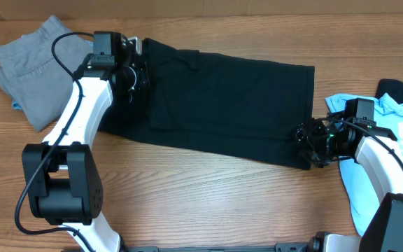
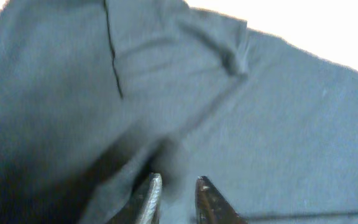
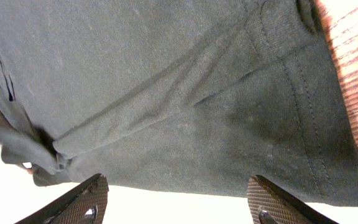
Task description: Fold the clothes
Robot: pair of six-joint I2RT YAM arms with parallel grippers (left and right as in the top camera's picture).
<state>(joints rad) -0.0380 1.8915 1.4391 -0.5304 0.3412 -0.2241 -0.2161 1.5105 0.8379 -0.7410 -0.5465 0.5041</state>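
Across frame centre, black T-shirt lies flat; right gripper gapes at its lower-right corner (probably to pinch it); left gripper upper left, can't tell its grip.

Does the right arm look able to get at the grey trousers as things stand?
Probably not. The grey trousers lie at the far left, past the whole black T-shirt and the left arm; the right hand sits at the shirt's right end.
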